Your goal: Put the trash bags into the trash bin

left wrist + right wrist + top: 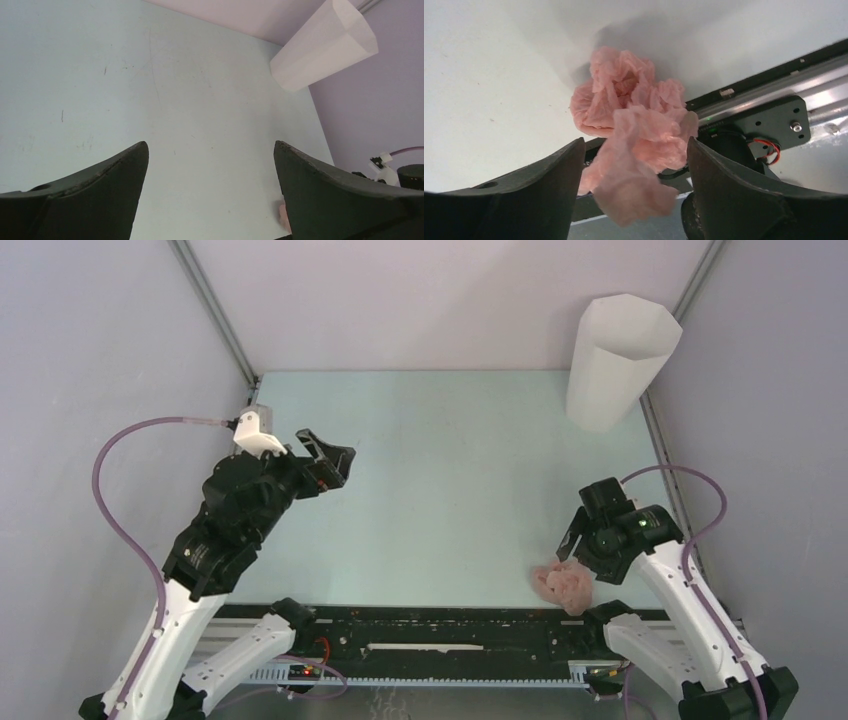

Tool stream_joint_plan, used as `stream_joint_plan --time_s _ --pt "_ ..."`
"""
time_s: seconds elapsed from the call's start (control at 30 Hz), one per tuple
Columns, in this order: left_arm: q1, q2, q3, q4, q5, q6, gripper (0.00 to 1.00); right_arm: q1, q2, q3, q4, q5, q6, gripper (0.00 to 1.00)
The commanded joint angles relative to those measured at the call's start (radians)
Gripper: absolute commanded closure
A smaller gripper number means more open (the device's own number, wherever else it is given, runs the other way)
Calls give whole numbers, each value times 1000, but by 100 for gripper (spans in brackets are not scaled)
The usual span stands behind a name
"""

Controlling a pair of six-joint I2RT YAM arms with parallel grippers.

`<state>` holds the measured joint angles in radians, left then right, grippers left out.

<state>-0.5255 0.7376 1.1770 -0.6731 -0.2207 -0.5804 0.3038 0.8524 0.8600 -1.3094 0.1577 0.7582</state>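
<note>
The crumpled, translucent pale-pink plastic film bag (629, 115) lay at about 5 o'clock on the pale green table (450, 470), close to its near edge. The right fingers (539, 190) straddled it, spread apart and not clenched, with its lower folds filling the gap and brushing both. The tall white faceted plastic bin (615, 360) stood upright at 1 o'clock. The left fingers (100, 195), at 9 o'clock, gaped wide above the table.

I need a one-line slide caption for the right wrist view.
Open right end effector straddles the crumpled pink trash bag beside the black rail.
</note>
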Motion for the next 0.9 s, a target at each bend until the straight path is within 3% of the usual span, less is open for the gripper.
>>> stream_joint_plan --time_s 0.0,0.1,0.27,0.4,0.63,0.87 --pt "-7 -4 -6 1 22 -16 0 65 21 7 119 31 -4 21" --pt "-7 -4 -5 -7 36 -27 0 101 13 19 169 -39 -64 34" --pt "-8 -9 -14 -21 65 -53 0 126 -10 26 283 -191 -144 77" --pt "-10 -12 -38 -16 105 -68 0 153 24 58 353 -258 -201 98" --pt "-22 17 -102 88 308 -111 0 158 74 88 569 -592 -200 100" --pt "-59 176 -167 192 483 -260 0 146 110 92 721 -787 -190 100"
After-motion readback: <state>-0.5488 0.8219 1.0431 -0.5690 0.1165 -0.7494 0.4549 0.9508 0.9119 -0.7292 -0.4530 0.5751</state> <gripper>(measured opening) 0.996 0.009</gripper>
